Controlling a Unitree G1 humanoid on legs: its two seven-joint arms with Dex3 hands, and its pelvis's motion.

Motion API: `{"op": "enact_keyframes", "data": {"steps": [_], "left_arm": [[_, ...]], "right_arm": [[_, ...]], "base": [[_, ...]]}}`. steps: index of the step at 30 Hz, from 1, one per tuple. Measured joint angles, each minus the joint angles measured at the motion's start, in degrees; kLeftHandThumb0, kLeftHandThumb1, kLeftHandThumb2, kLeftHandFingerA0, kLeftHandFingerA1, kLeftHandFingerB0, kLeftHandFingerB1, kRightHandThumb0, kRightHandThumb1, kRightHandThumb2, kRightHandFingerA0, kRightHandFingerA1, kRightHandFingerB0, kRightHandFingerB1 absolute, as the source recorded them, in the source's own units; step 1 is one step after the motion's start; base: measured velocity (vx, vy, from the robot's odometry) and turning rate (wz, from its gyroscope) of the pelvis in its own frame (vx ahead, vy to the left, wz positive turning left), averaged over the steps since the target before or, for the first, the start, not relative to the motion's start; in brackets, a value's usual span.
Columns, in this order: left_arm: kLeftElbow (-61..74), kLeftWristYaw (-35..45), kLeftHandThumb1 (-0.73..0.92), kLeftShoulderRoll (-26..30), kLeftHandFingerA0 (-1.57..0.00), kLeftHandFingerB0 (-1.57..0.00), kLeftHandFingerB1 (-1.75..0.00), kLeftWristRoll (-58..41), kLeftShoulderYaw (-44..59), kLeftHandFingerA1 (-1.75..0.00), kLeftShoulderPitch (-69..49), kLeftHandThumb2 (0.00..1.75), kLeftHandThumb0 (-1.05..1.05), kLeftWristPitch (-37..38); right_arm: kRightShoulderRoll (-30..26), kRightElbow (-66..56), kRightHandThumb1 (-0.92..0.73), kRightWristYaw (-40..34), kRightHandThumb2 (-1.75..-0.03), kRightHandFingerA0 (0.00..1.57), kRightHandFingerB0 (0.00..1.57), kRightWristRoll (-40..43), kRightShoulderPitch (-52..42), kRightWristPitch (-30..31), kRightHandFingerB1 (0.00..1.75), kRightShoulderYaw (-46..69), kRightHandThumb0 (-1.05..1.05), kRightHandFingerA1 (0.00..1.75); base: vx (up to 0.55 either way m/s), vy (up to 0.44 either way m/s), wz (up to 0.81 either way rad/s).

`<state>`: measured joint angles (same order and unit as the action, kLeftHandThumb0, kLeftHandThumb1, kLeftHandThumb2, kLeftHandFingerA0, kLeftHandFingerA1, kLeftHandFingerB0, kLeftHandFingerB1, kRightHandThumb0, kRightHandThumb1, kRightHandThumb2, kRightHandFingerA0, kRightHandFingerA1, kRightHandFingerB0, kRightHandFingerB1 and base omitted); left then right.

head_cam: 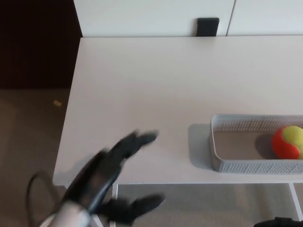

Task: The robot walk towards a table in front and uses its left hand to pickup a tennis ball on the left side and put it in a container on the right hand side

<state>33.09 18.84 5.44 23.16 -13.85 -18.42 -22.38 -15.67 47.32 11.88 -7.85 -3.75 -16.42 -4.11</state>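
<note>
Fingers (143,139) of the left hand (102,176) are spread wide and empty, blurred at lower left over the tabletop (156,85) edge. I see the tennis ball (288,142) lying in the grey mesh container (236,165) at right. I judge it light, fuzzy and springy, best cupped around its middle.

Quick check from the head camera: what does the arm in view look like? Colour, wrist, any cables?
The left hand is black, with thick, rounded fingers, though motion blur softens it. Below it the wrist is a pale grey-white casing. A thin black cable loops out beside the forearm. At the bottom right edge only a dark sliver shows, too little to describe.
</note>
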Motion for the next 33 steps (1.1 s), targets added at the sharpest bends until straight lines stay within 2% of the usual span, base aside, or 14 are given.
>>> {"op": "enact_keyframes", "data": {"steps": [2, 3, 6, 7, 9, 10, 14, 16, 17, 19, 23, 25, 26, 33], "left_arm": [[-0.3, 2.4, 0.52, 0.6, -0.3, -0.36, -0.32, -2.9, 4.3, -0.32, -5.8, 0.57, -0.74, 0.5], [-0.6, 3.6, 0.42, 0.9, -0.26, -0.32, -0.43, -4.2, 6.5, -0.44, -8.4, 0.81, -0.72, 0.7], [-1.8, 6.3, 0.42, 1.6, -0.26, -0.32, -0.43, -6.9, 10.8, -0.44, -14.0, 0.81, -0.72, 1.3], [-2.3, 7.1, 0.52, 1.8, -0.39, -0.36, -0.32, -7.7, 12.1, -0.36, -15.5, 0.57, -0.75, 1.4], [-3.5, 9.6, 0.51, 2.2, -0.42, -0.38, -0.34, -9.8, 15.4, -0.4, -20.0, 0.56, -0.71, 2.1], [-4.3, 10.8, 0.45, 2.8, -0.38, -0.28, -0.44, -10.9, 16.9, -0.53, -22.1, 0.87, -0.71, 2.8], [-8.6, 15.4, 0.5, 5.7, -0.35, -0.25, -0.45, -14.2, 20.3, -0.53, -28.9, 0.91, -0.74, 6.0], [-10.8, 17.0, 0.48, 6.7, -0.34, -0.21, -0.43, -15.3, 21.1, -0.52, -30.6, 0.87, -0.7, 7.4], [-13.0, 18.0, 0.6, 7.6, -0.36, -0.3, -0.32, -15.9, 21.5, -0.39, -31.3, 0.59, -0.66, 8.5], [-16.1, 19.0, 0.5, 8.6, -0.27, -0.18, -0.41, -16.7, 21.7, -0.47, -31.8, 0.83, -0.73, 10.2], [-24.2, 19.4, 0.5, 9.3, -0.19, -0.14, -0.39, -17.1, 21.3, -0.45, -30.1, 0.84, -0.79, 13.4], [-28.9, 19.0, 0.49, 9.2, -0.18, -0.14, -0.4, -17.1, 20.9, -0.46, -27.8, 0.83, -0.78, 14.7], [-31.9, 18.5, 0.56, 8.9, -0.23, -0.22, -0.29, -17.1, 20.8, -0.34, -26.0, 0.57, -0.66, 15.3], [-49.3, 15.7, 0.56, 5.9, -0.26, -0.23, -0.29, -17.8, 21.9, -0.36, -14.3, 0.56, -0.62, 18.1]], "right_arm": [[0.0, 0.1, -0.59, 0.0, -0.59, 0.82, 0.64, -0.1, 0.0, 0.0, 0.41, -0.1, -0.52, 0.45], [0.0, 0.2, -0.59, 0.0, -0.59, 0.83, 0.66, -0.1, 0.0, 0.0, 0.42, -0.1, -0.54, 0.46], [0.0, 0.5, -0.59, 0.0, -0.59, 0.83, 0.66, -0.2, 0.0, 0.0, 0.42, -0.2, -0.54, 0.46], [0.0, 0.6, -0.59, 0.0, -0.59, 0.82, 0.64, -0.2, 0.0, 0.0, 0.41, -0.2, -0.53, 0.45], [0.0, 0.9, -0.59, 0.0, -0.59, 0.82, 0.63, -0.3, 0.0, 0.0, 0.41, -0.2, -0.52, 0.45], [0.0, 1.1, -0.58, 0.0, -0.59, 0.84, 0.64, -0.4, 0.0, 0.0, 0.41, -0.2, -0.51, 0.46], [0.0, 2.0, -0.59, 0.0, -0.58, 0.82, 0.63, -0.4, -0.3, 0.0, 0.4, -0.1, -0.52, 0.44], [0.0, 2.3, -0.58, 0.0, -0.59, 0.84, 0.65, -0.4, -0.4, 0.0, 0.42, -0.1, -0.5, 0.46], [0.0, 2.6, -0.58, 0.0, -0.59, 0.85, 0.65, -0.4, -0.5, 0.0, 0.41, -0.1, -0.51, 0.46], [0.0, 3.1, -0.58, -0.1, -0.59, 0.84, 0.65, -0.4, -0.6, 0.0, 0.41, 0.0, -0.5, 0.46], [-0.1, 4.3, -0.58, -0.1, -0.58, 0.82, 0.63, -0.3, -0.9, 0.0, 0.4, 0.4, -0.51, 0.45], [-0.1, 4.7, -0.58, -0.2, -0.59, 0.82, 0.63, -0.3, -1.0, -0.1, 0.41, 0.5, -0.49, 0.46], [-0.1, 4.9, -0.58, -0.2, -0.6, 0.8, 0.62, -0.3, -1.1, -0.1, 0.4, 0.5, -0.5, 0.46], [-0.1, 5.3, -0.59, -0.6, -0.59, 0.79, 0.61, -0.3, -1.2, -0.2, 0.4, 1.0, -0.52, 0.44]], "base": [[0.0, 0.0, 0.0], [0.0, 0.0, 0.0], [0.0, 0.0, 0.0], [0.0, 0.0, 0.0], [0.0, 0.0, 0.0], [0.0, 0.0, 0.0], [0.0, 0.0, 0.0], [0.0, 0.0, 0.0], [0.0, 0.0, 0.0], [0.0, 0.0, 0.0], [0.0, 0.0, 0.0], [0.0, 0.0, 0.0], [0.0, 0.0, 0.0], [0.0, 0.0, 0.0]]}}
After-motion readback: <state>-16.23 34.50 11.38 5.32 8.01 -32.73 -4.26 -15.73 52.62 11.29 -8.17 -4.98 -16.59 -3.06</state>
